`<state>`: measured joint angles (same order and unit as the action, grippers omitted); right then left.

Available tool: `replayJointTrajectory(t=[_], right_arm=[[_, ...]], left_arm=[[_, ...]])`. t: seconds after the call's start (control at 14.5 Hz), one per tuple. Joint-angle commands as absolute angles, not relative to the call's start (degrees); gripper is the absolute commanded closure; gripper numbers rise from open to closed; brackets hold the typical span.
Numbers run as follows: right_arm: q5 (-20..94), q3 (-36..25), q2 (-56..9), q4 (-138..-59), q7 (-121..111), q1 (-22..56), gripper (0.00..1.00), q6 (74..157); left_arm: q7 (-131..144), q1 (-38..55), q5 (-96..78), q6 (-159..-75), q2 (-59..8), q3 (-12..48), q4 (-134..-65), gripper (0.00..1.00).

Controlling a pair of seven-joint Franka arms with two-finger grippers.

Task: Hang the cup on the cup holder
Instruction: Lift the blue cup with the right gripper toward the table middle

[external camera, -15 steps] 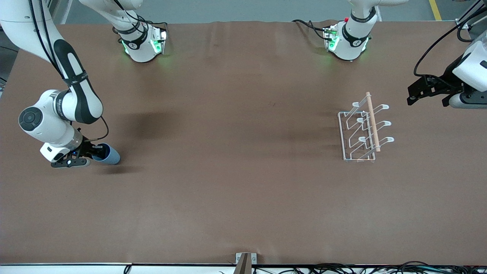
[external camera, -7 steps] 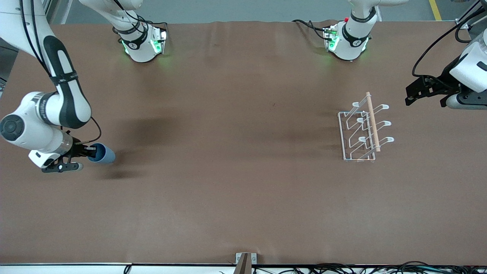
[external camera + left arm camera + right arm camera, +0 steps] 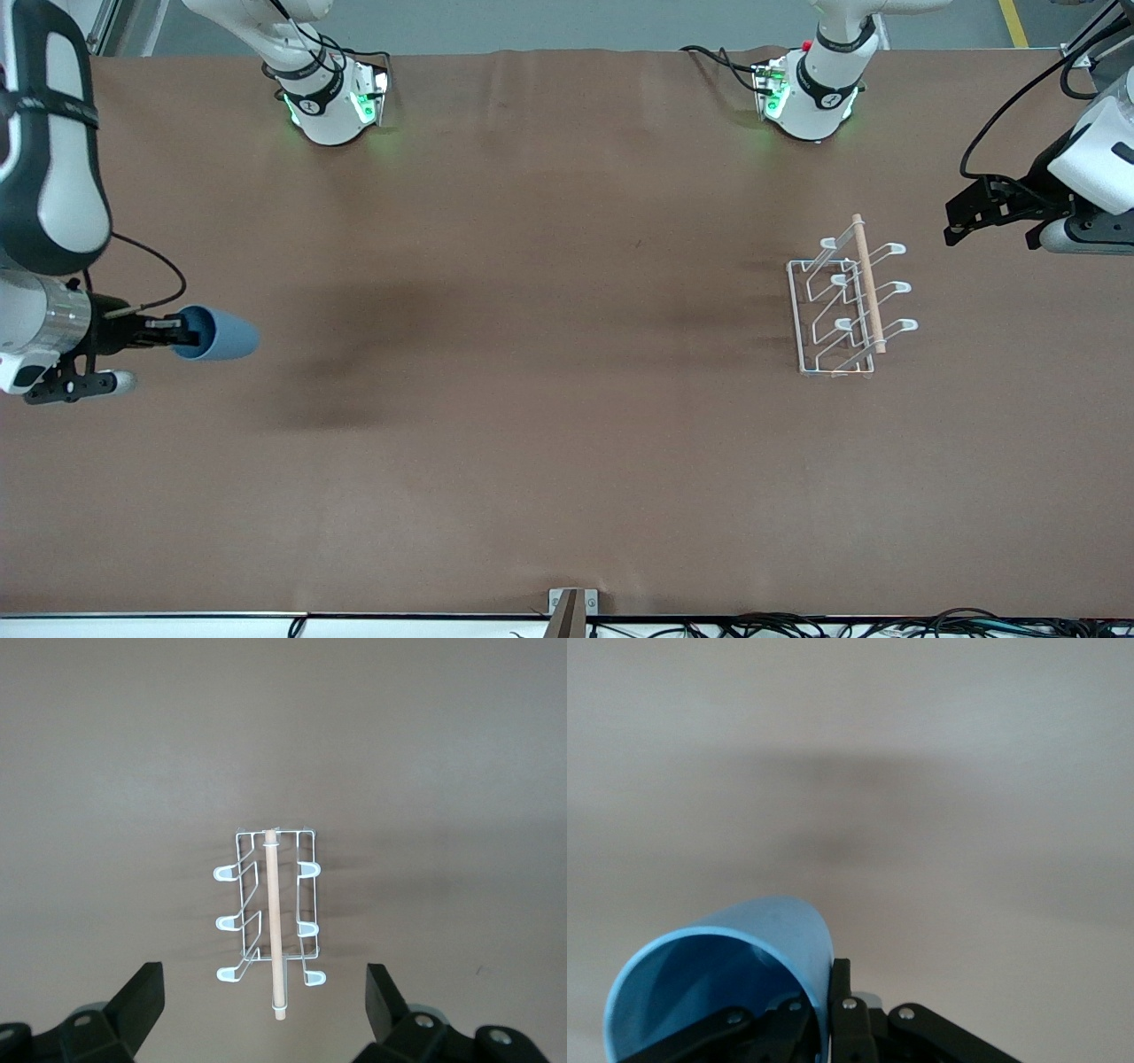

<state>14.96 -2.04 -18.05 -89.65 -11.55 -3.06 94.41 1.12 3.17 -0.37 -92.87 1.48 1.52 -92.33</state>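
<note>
The light-blue cup (image 3: 215,335) is held nearly upright in the air over the right arm's end of the table, base pointing down. My right gripper (image 3: 174,334) is shut on its rim wall, one finger inside and one outside; the right wrist view shows the cup (image 3: 735,970) pinched by the fingers (image 3: 840,988). The white wire cup holder (image 3: 846,301) with its wooden rod stands on the table toward the left arm's end. My left gripper (image 3: 959,220) is open and empty in the air beside the holder, which also shows in the left wrist view (image 3: 270,917).
The brown table mat (image 3: 549,425) carries nothing else. The two arm bases (image 3: 332,102) stand along the edge farthest from the front camera. Cables lie along the nearest edge (image 3: 797,625).
My right gripper has lifted the cup off the table and swung it toward the table's end. The left arm barely moved.
</note>
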Motion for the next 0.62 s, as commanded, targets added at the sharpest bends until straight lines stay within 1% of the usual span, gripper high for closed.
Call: replayJointTrajectory(t=[0.0, 0.14, 0.28, 0.41, 0.55], right_arm=[[23.53, 0.59, -15.74, -90.44, -1.35, -0.71, 0.99, 90.36], [28.01, 5.69, -15.73, -90.96, 3.05, -0.53, 0.99, 90.17], [34.68, 9.39, -16.17, -91.32, 5.36, -0.53, 0.99, 90.35], [43.73, 10.98, -17.22, -93.76, 5.71, 0.17, 0.99, 90.52], [49.29, 11.69, -17.31, -96.75, 5.71, 2.1, 0.99, 90.88]], left_arm=[[0.35, 3.25, 0.88, -92.11, 1.14, 1.67, -91.14, 0.0], [0.35, 3.25, 0.88, -92.11, 1.14, 1.67, -91.14, 0.0], [0.18, 3.08, 0.88, -92.2, 1.14, 1.67, -91.14, 0.0], [0.09, 3.16, 0.88, -92.28, 1.14, 1.76, -91.14, 0.0], [-0.17, 3.08, 0.88, -92.46, 1.23, 1.76, -91.06, 0.0]])
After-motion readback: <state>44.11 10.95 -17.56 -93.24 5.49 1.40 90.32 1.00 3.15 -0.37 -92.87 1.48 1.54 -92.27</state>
